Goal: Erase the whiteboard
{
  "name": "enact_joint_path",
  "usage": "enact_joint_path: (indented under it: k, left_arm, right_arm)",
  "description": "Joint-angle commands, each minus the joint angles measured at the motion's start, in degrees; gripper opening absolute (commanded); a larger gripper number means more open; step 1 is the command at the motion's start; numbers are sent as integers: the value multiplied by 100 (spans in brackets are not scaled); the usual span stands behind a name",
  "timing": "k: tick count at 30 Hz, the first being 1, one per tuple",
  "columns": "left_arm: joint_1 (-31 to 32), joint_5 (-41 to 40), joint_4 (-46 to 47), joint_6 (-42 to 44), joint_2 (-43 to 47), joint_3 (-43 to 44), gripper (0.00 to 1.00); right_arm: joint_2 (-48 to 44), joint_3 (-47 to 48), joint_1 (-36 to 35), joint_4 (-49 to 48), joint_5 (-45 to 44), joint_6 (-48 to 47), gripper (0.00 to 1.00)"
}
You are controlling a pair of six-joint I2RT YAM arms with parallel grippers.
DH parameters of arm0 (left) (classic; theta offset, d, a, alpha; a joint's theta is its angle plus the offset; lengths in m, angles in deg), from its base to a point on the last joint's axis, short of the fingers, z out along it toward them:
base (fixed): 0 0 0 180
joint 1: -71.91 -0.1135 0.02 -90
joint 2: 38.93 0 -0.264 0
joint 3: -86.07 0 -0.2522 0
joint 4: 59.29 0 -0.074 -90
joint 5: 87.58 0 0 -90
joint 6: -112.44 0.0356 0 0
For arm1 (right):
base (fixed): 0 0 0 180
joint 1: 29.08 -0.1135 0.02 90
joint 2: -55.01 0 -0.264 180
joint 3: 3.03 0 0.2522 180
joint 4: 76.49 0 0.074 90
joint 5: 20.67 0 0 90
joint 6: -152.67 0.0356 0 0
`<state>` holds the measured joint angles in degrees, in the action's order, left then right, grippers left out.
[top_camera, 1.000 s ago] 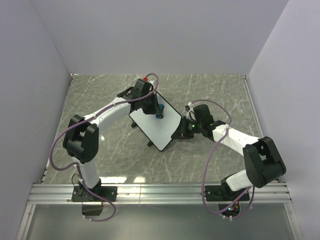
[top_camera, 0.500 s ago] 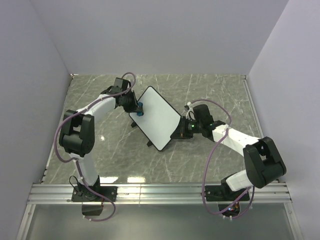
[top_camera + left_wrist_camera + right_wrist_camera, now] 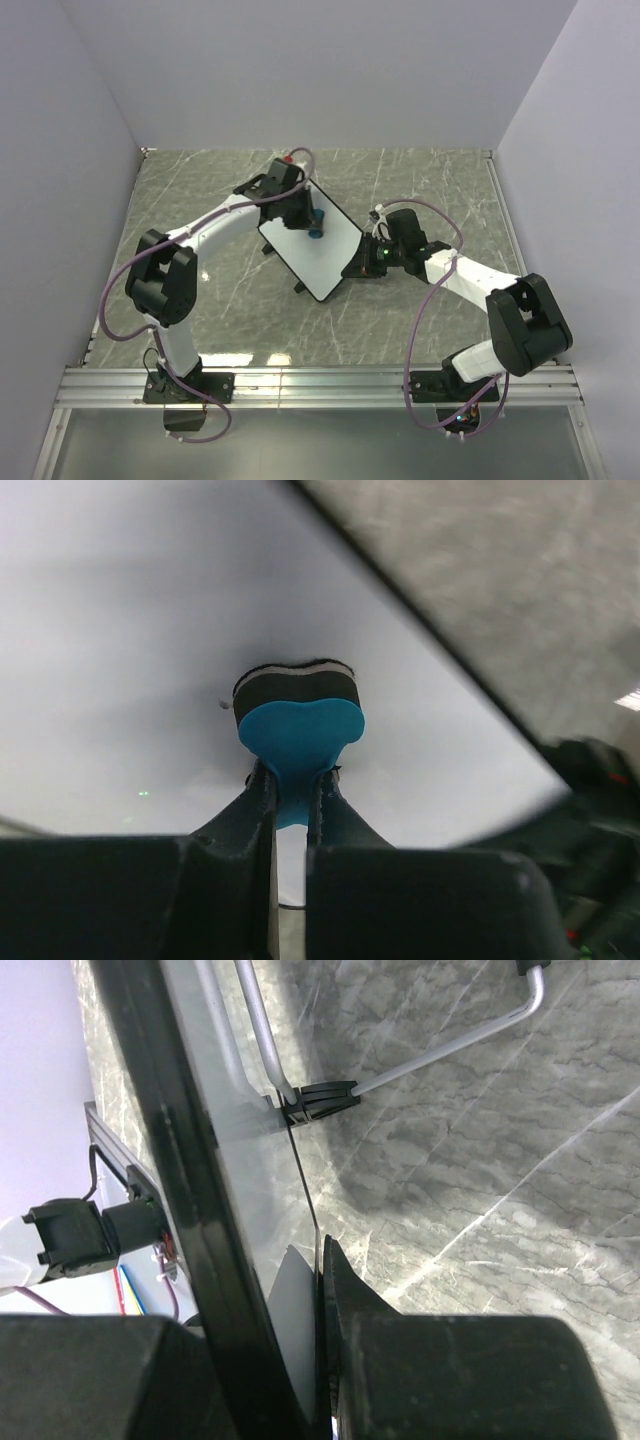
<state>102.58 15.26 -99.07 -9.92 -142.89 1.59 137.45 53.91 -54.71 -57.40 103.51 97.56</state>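
Working on the whiteboard (image 3: 320, 265), sitting at a tilt near the middle of the marble table (image 3: 430, 190), between the two arms. Pressing the blue eraser (image 3: 300, 730) with its dark felt side against the far part of the white face, the left gripper (image 3: 290, 785) clenched on the eraser's narrow blue fin. Finding almost no ink there, only a tiny dark speck just beside the felt in the left wrist view. Steadying the board from the other side, the right gripper (image 3: 316, 1260) clamped on its black-rimmed edge, near the wire stand (image 3: 450, 1045) underneath. Probably finishing the wiping, judging by the clean face. Risking some trouble from here: pushing too hard and turning the board inside the right jaws, gripping as they are on one edge only; letting the eraser twist out of so small a pinch; passing beside the speck and leaving it; dragging the board off its stand.
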Motion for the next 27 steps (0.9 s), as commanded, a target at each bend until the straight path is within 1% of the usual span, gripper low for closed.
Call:
enact_joint_path:
  k: [1, 3, 6, 8, 9, 10, 12, 13, 17, 21, 24, 27]
  left_arm:
    - [500, 544, 360, -472, -185, 209, 0]
    - [510, 562, 352, -473, -195, 218, 0]
    - [422, 290, 150, -298, -195, 244, 0]
    - [159, 219, 132, -244, -186, 157, 0]
    - [27, 254, 141, -262, -177, 122, 0]
    - [-252, 350, 150, -306, -177, 86, 0]
    - [-482, 351, 124, -245, -177, 51, 0]
    - [-632, 238, 71, -184, -177, 77, 0]
    - [-957, 0, -157, 151, -291, 279, 0]
    - [-1336, -141, -307, 326, -432, 227, 0]
    - [-1529, -352, -360, 397, -310, -27, 0]
    - [-1696, -396, -307, 397, -169, -396, 0]
  right_arm:
    - [71, 112, -179, -101, -16, -141, 0]
    - [54, 103, -180, -110, -25, -123, 0]
    - [-8, 59, -188, -128, -60, -115, 0]
    - [-34, 15, -197, -137, -69, -106, 0]
    - [-52, -11, -197, -137, -69, -97, 0]
    - [-78, -37, -188, -154, -77, -88, 0]
    - [-122, -81, -197, -172, -86, -71, 0]
    - [-122, -99, -197, -172, -86, -71, 0]
    - [-122, -126, -197, -207, -95, -44, 0]
    - [-105, -99, -206, -216, -95, -27, 0]
    - [-87, -64, -215, -225, -95, -18, 0]
    - [-52, -64, -215, -233, -95, -9, 0]
